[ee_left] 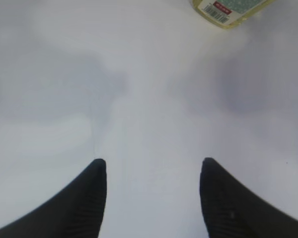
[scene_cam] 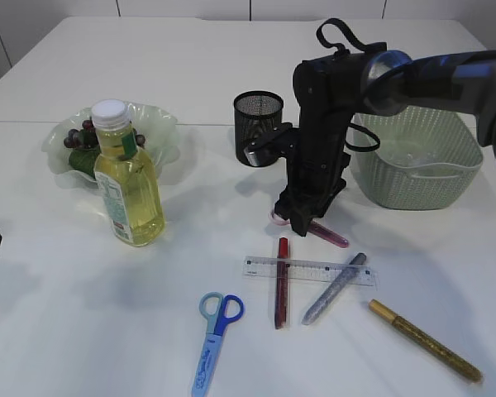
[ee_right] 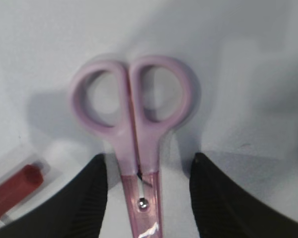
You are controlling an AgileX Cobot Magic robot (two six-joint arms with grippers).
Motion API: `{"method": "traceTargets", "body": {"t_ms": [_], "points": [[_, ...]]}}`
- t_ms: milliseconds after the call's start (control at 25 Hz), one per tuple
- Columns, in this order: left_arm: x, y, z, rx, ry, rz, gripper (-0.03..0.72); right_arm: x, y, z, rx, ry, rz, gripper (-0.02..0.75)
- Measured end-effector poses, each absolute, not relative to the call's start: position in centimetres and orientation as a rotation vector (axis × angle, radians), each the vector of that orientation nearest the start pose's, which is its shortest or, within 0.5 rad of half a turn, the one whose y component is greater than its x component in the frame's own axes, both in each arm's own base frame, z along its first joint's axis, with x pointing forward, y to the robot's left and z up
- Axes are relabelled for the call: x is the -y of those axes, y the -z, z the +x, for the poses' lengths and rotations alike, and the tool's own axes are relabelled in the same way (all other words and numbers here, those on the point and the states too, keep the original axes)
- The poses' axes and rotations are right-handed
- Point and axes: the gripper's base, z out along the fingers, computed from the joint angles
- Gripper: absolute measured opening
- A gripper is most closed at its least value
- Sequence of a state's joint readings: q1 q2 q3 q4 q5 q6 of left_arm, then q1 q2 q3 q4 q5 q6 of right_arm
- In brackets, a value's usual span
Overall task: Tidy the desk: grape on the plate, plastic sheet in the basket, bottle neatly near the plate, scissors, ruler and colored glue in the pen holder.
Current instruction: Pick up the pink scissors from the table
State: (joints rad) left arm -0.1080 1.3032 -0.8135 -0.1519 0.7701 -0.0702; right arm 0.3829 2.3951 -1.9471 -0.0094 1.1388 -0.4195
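Two arms here. Outside view: right gripper [scene_cam: 302, 217] hangs low, pen holder [scene_cam: 257, 126] at eleven o'clock. Left gripper [ee_left: 151, 198] spread, empty. Right wrist: fingers straddle pink scissors [ee_right: 134, 129], untouched; closing off-center could skid them.

- Table [scene_cam: 231, 74]: smooth, matt white top.
- Pink scissors [ee_right: 134, 106]: soft-sheen plastic handles, a bright metal rivet at the pivot.
- Fingers [ee_right: 84, 198]: black, finely ribbed, matt.
- Bottle [scene_cam: 128, 178]: clear glossy plastic, white cap.
- Pen holder [scene_cam: 258, 124]: black metal mesh.
- Basket [scene_cam: 417, 165]: pale green plastic, woven texture.
- Ruler [scene_cam: 310, 270]: clear plastic.
- Gold glue [scene_cam: 426, 341]: glittery.
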Motion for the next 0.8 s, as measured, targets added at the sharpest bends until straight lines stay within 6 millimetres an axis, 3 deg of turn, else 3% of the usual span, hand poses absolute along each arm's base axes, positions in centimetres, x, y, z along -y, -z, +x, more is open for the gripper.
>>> {"method": "traceTargets", "body": {"t_ms": [320, 680, 800], "points": [[3.51, -24.44, 23.51, -2.746, 0.224, -0.069, 0.435, -17.98, -12.53, 44.85, -2.828, 0.015, -1.203, 0.403], [3.51, -24.44, 23.51, -2.746, 0.224, -0.069, 0.435, -18.05, -12.53, 44.82, -2.83, 0.002, -1.198, 0.2], [3.51, -24.44, 23.51, -2.746, 0.224, -0.069, 0.435, -18.07, -12.59, 44.85, -2.828, 0.002, -1.197, 0.173]]}}
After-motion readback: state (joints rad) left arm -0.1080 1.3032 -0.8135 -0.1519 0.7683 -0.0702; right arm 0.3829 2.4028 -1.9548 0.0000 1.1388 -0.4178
